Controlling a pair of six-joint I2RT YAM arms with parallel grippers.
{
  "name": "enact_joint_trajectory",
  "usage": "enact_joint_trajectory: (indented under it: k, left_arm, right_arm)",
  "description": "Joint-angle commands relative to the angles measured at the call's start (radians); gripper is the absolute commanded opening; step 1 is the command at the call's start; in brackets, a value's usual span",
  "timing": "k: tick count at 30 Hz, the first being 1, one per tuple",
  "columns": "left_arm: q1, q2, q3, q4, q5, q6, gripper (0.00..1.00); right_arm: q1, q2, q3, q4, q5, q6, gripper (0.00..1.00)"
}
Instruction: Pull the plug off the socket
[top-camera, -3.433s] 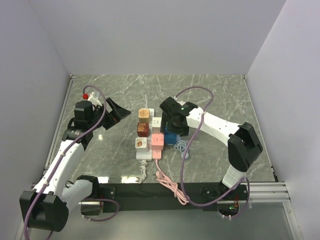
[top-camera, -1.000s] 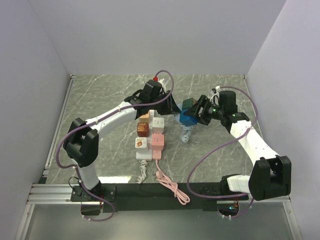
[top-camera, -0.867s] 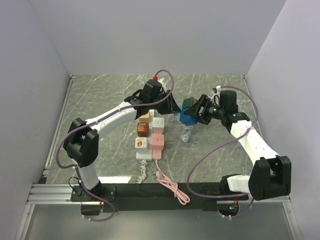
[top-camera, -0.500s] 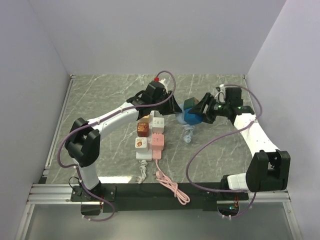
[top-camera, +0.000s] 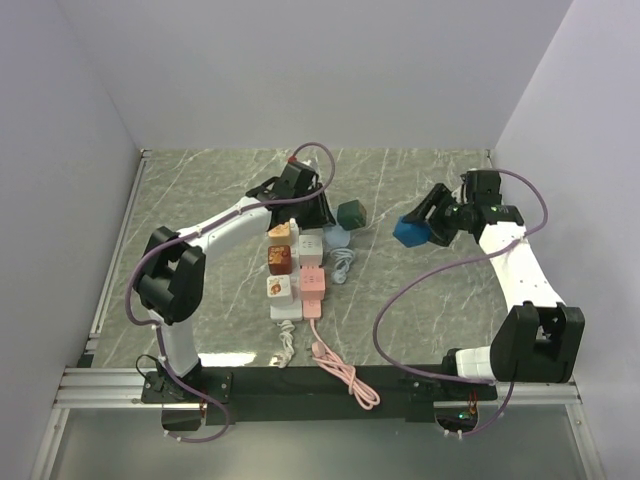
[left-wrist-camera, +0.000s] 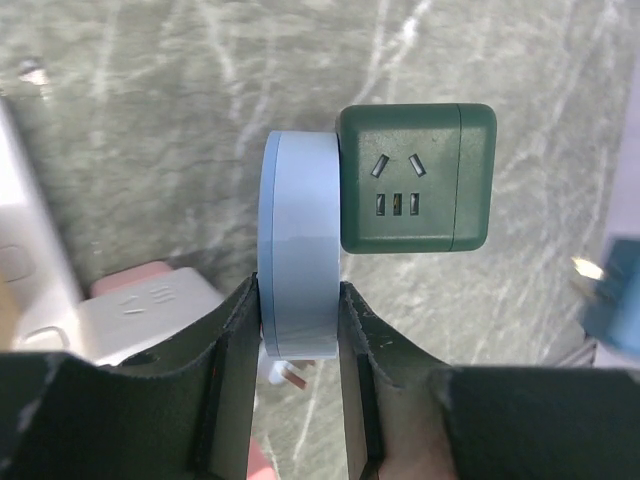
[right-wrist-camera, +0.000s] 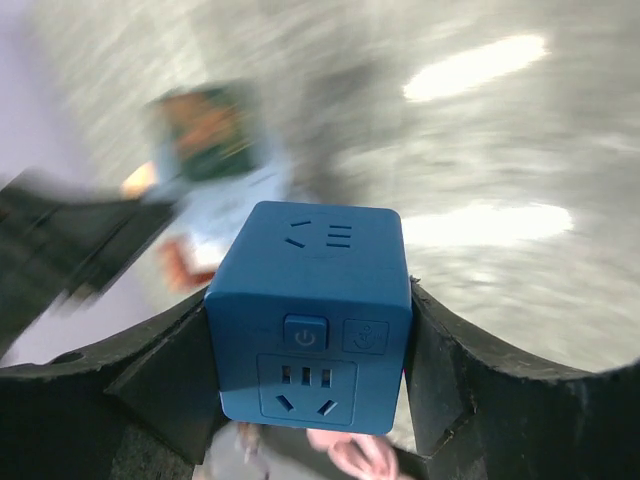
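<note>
left gripper (left-wrist-camera: 299, 295): closed tight on light-blue plug (left-wrist-camera: 298, 230), pads on its two flat faces; held just past the far end of the pink power strip (top-camera: 314, 283)
green cube socket (left-wrist-camera: 415, 178): touching the side of the light-blue plug, off the pink strip's far-right corner, pin holes facing the left wrist camera
right gripper (right-wrist-camera: 310, 350): clamped on blue cube socket (right-wrist-camera: 312, 300), one finger on each side, button face toward the wrist camera
blue cube place: well right of the pink strip, clear of the green cube, bare marble table (top-camera: 420, 180) between them
change: a second ago the blue cube sat right against the green cube, between both grippers; now the right arm has swung it off to the right and the left arm has drawn back toward the strip
meaning: the pull looks done, blue unit out of the green socket; probably only the set-down is left
hidden: right wrist background is motion-smeared and unreadable; the blue cube's pin side is not shown there; the left wrist view crops the blue cube at its right edge, and a bright glint there may be a pin, can't confirm; the left fingers cover the lower part of the light-blue plug
</note>
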Motion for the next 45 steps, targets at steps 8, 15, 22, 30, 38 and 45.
enact_joint_trajectory:
  k: [8,15,22,30,38,45]
  left_arm:
    - [-0.008,-0.051,0.101,0.163,0.182,-0.050,0.01]
    - [-0.008,-0.069,0.053,0.181,0.235,-0.070,0.01]
    - [-0.008,-0.071,0.006,0.192,0.274,-0.068,0.01]
    - [-0.016,-0.100,-0.046,0.212,0.274,-0.078,0.01]
    - [-0.016,-0.117,-0.063,0.201,0.280,-0.067,0.01]
    - [-0.019,-0.110,-0.083,0.210,0.292,-0.067,0.01]
  right_arm:
    - [-0.113,0.136,0.049,-0.187,0.809,0.164,0.00]
    - [-0.139,0.270,0.126,-0.197,0.933,0.237,0.08]
    - [-0.134,0.353,0.097,-0.154,0.826,0.214,0.19]
    - [-0.117,0.316,0.046,-0.134,0.804,0.188,0.60]
    - [-0.073,0.158,0.177,-0.258,0.852,0.152,0.92]
    - [0.020,0.079,0.160,-0.214,0.722,0.014,0.96]
